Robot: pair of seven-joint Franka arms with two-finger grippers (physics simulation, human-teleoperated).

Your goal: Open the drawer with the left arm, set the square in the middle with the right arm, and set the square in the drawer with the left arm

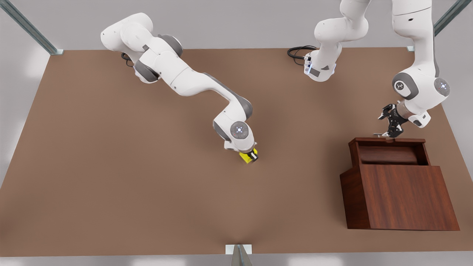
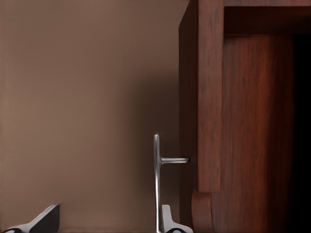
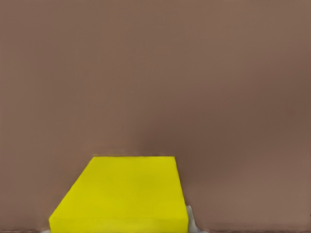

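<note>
The square (image 1: 244,156) is a small yellow cube near the table's middle (image 1: 236,192), low over the brown top. My right gripper (image 1: 251,155) is shut on it, and the right wrist view shows the square (image 3: 121,194) close up with a pale fingertip (image 3: 191,219) against its side. The drawer (image 1: 388,153) is slid out of the reddish-brown box (image 1: 402,195), its tray open on top. My left gripper (image 1: 391,127) hangs open at the drawer's thin silver handle (image 2: 156,184). The bar stands between the spread fingers (image 2: 46,221), close to one of them.
The box stands at the front view's right, near the table edge (image 1: 458,147). Bare brown tabletop (image 1: 111,166) stretches across the front view's left and front. Cables (image 1: 297,51) lie by the arm base at the back.
</note>
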